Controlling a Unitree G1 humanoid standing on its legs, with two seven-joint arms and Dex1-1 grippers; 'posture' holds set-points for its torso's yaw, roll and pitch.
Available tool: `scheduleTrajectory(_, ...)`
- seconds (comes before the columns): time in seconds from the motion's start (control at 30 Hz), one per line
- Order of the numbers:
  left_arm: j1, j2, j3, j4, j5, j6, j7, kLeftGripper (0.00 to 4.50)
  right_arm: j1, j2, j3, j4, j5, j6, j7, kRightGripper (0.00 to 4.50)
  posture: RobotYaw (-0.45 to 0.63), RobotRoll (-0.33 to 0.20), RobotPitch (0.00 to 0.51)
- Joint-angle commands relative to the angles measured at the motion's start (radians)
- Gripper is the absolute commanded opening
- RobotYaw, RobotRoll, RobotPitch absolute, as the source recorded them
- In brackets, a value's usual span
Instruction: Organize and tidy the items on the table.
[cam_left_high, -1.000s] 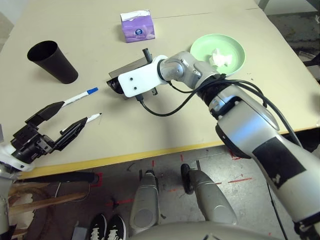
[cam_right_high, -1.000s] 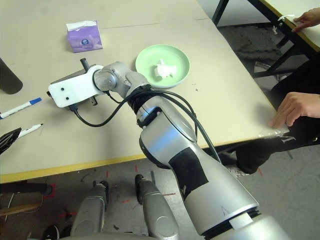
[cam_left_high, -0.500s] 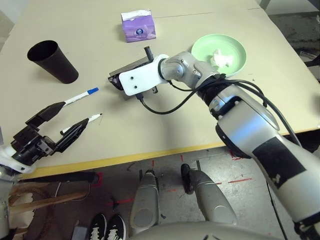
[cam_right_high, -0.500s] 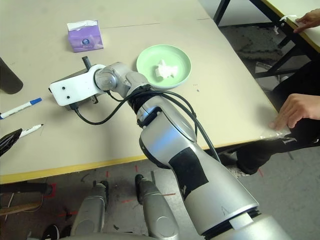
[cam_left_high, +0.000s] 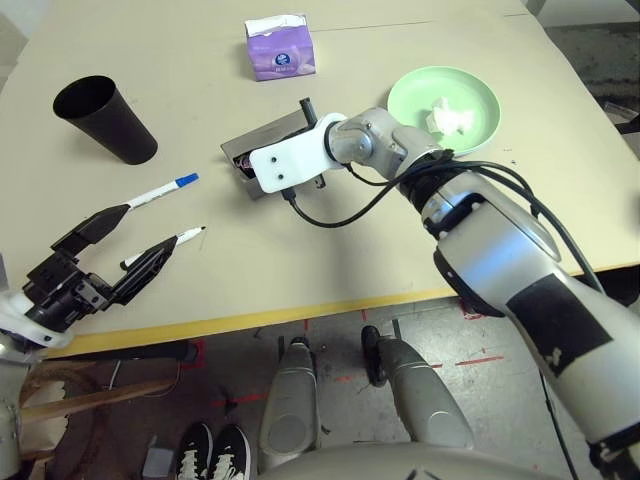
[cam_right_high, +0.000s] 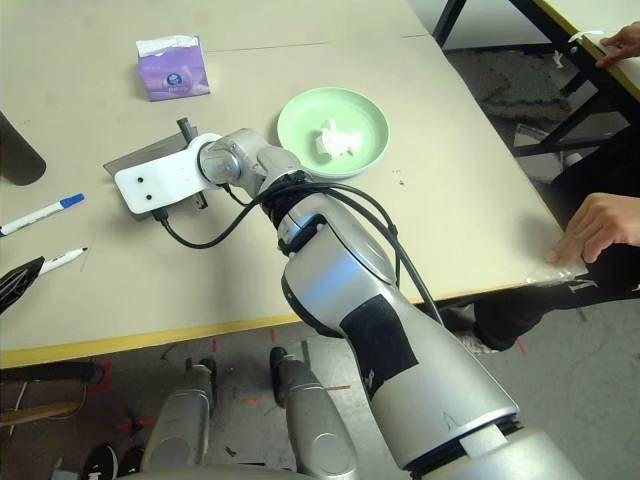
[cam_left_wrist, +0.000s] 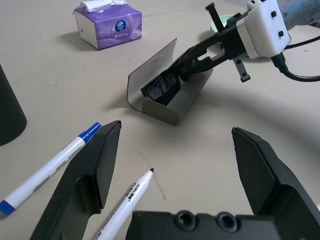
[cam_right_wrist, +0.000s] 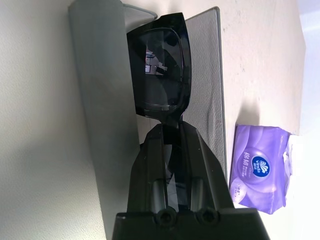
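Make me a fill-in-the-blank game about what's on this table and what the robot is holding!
1. The right gripper holds the black sunglasses over the open grey glasses ____.
2. The crumpled white tissue lies in the pale ____ plate.
3. The purple tissue box stands farther from the robot than the tall black ____.
4. The left gripper, jaws ____, hovers near the two white marker pens.

Missing words: case, green, cup, open

Robot lab or workshop, beige worktable (cam_left_high: 330, 270), taped bare concrete floor (cam_left_high: 330, 340), second bench (cam_right_high: 590, 30)
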Motion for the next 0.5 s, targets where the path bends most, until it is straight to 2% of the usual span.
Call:
scheduleTrajectory(0.03, 0.017, -0.007, 0.002, -0.017, -0.005, 0.006, 0.001, 4.50, 0.021, -0.002, 0.006, 0.002, 0.001, -0.023, 0.059, 0.16, 0.06, 0.000, 0.324)
scheduleTrajectory(0.3, -0.013, 0.001, -0.018, 0.004, 0.005, 0.008, 0.000, 4.50, -0.001, -0.015, -0.036, -0.009, 0.059, -0.019, 0.178, 0.16, 0.03, 0.000, 0.323)
scheduleTrajectory(0.5, -0.040, 0.003, -0.037, 0.024, 0.016, 0.007, -0.001, 4.50, -0.030, -0.019, -0.060, -0.014, 0.080, -0.004, 0.220, 2.25, 0.01, 0.000, 0.319)
